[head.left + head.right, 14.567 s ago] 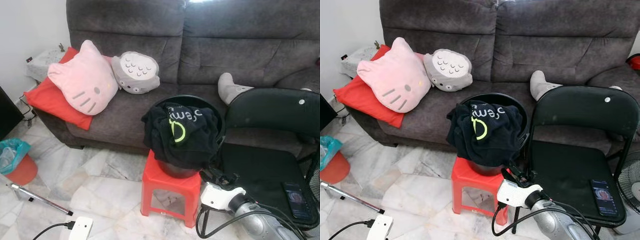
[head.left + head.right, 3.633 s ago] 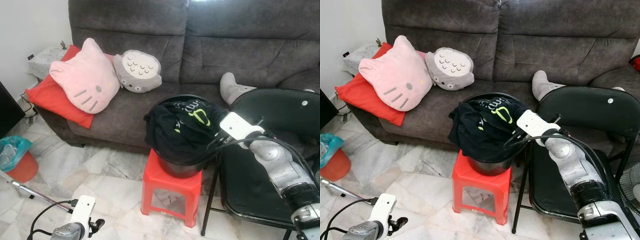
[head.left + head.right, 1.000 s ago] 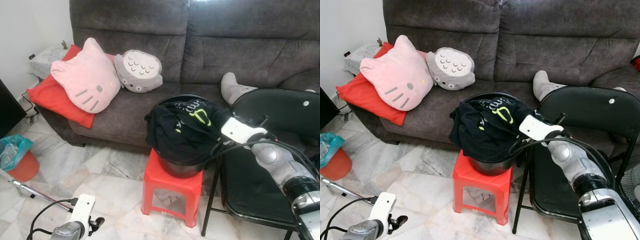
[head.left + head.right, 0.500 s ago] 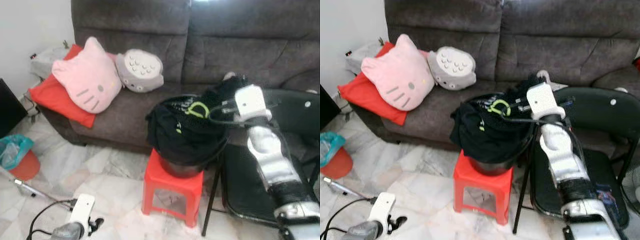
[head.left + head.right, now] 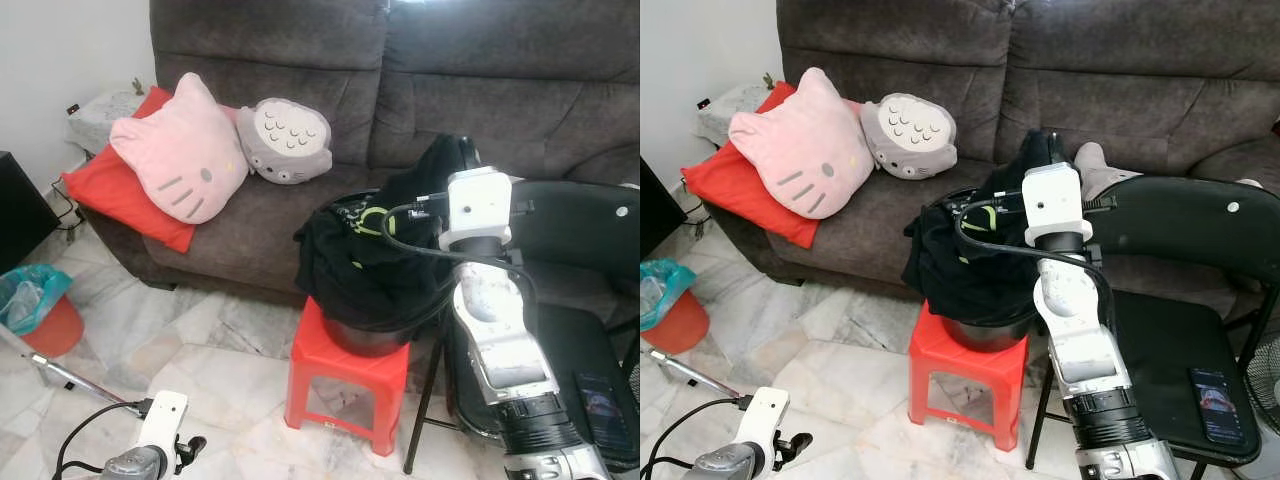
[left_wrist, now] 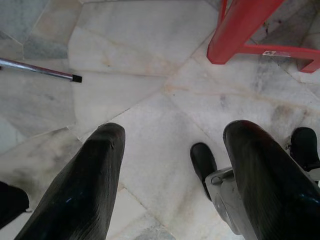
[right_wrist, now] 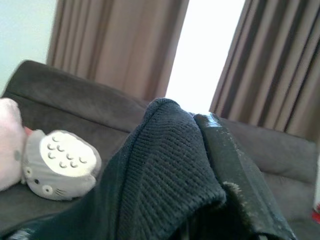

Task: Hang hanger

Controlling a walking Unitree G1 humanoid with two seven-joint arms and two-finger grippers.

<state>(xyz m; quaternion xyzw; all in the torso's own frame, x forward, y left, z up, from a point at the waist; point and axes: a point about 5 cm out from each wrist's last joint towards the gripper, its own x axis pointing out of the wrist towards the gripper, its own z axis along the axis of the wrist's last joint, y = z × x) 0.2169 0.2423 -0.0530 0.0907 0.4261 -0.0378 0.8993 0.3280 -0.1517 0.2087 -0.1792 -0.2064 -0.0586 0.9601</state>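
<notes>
Grey marble floor tiles (image 5: pixel 200 350) run up to a dark grey sofa (image 5: pixel 300 60) carrying a pink cat-face cushion (image 5: pixel 180 165), a red pillow (image 5: pixel 100 195) and a grey round plush (image 5: pixel 285 140); brown curtains and a bright window show behind it in the right wrist view. A red plastic stool (image 5: pixel 345 375) stands on the tiles with a black basin (image 5: pixel 365 335) on it, and a black folding chair (image 5: pixel 570 220) sits just beside, a phone (image 5: pixel 600 400) on its seat.

No hanger can be made out; what the right gripper (image 5: pixel 1035 160) holds is a black garment (image 5: pixel 350 260) with a yellow-green print, one end raised above the basin while the rest is heaped in it. Its fingers are pinched on a fold of the knit (image 7: pixel 170 170).

The risk, as I judge it, is twofold: the fold is shallow and could slide out as the load grows, and the trailing cloth may catch the rim and tip the basin off the narrow stool.

The left gripper (image 6: pixel 167 150) hangs low over the floor, fingers spread wide on nothing.
</notes>
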